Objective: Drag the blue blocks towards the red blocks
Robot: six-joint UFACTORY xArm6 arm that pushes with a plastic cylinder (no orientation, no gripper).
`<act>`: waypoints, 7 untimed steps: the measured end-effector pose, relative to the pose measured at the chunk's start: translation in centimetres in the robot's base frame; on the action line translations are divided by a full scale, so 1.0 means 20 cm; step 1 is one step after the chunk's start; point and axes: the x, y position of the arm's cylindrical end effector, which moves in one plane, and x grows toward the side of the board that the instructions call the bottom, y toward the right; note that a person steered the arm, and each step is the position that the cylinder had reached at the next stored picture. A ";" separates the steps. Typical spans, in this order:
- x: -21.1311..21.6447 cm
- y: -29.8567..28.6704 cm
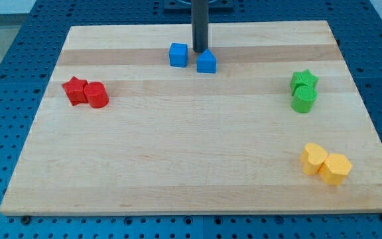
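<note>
We are working near the top centre of the pale wooden board [197, 179], where our tip [199, 50] is sitting just behind the blue pointed block [206, 62], between it and the blue cube [178, 55], which lies slightly to the view's left with a narrow gap separating the two. We are carrying no pincer, only a straight dark rod, so there is nothing to open or close. The red star block [75, 89] and red cylinder block [97, 95] are touching each other at the left of the frame, well apart from the blues. We are judging the tip poorly placed for a leftward push; it likely needs to be right of the pointed block. The green star [304, 79], green cylinder [304, 99] and two yellow blocks [325, 163] are sitting at the right, uninvolved.
</note>
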 end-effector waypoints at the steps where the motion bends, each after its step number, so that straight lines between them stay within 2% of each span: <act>1: -0.02 0.04; 4: 0.05 0.11; 5: 0.16 0.08; 7: 0.33 -0.23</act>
